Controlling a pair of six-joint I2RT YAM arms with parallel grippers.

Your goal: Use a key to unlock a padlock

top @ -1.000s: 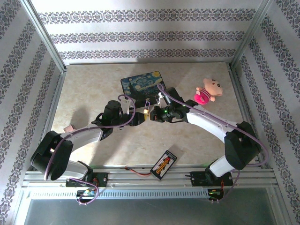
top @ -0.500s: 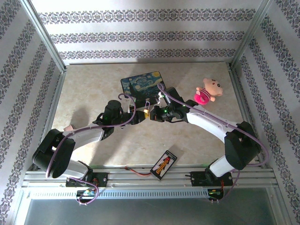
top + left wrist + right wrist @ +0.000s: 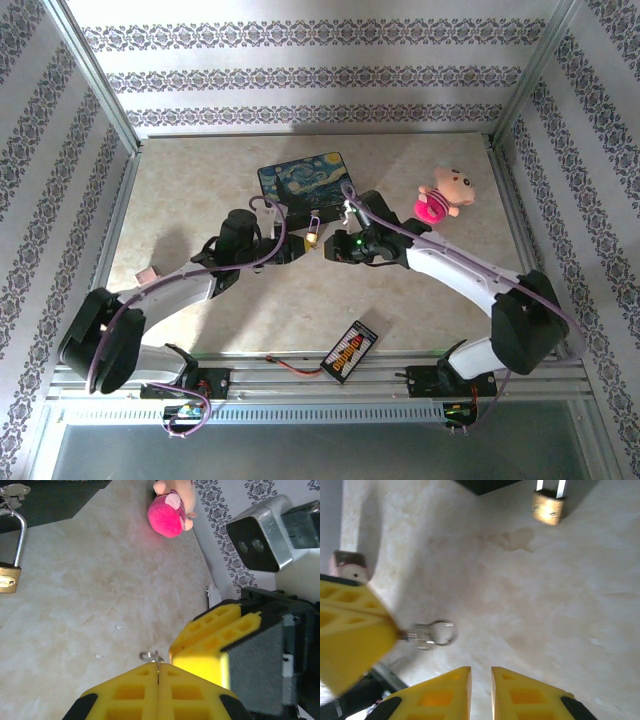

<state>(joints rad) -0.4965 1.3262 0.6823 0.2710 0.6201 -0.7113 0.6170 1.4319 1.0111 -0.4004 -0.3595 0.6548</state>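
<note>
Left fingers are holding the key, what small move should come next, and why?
Probably draw the right fingers back from the key: the left fingers are shut on it, the right stand parted clear of it, and the padlock lies apart.

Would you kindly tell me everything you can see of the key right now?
The key is tiny, thin and grey, metal by its shine, with a ridged shank and a small round loop at its free end. It is pinched in the shut left end effector, between yellow fingers, its looped end sticking out past their tips. It lies roughly level over the beige table, well apart from the brass padlock. The right end effector, slightly open, is close without touching it.
</note>
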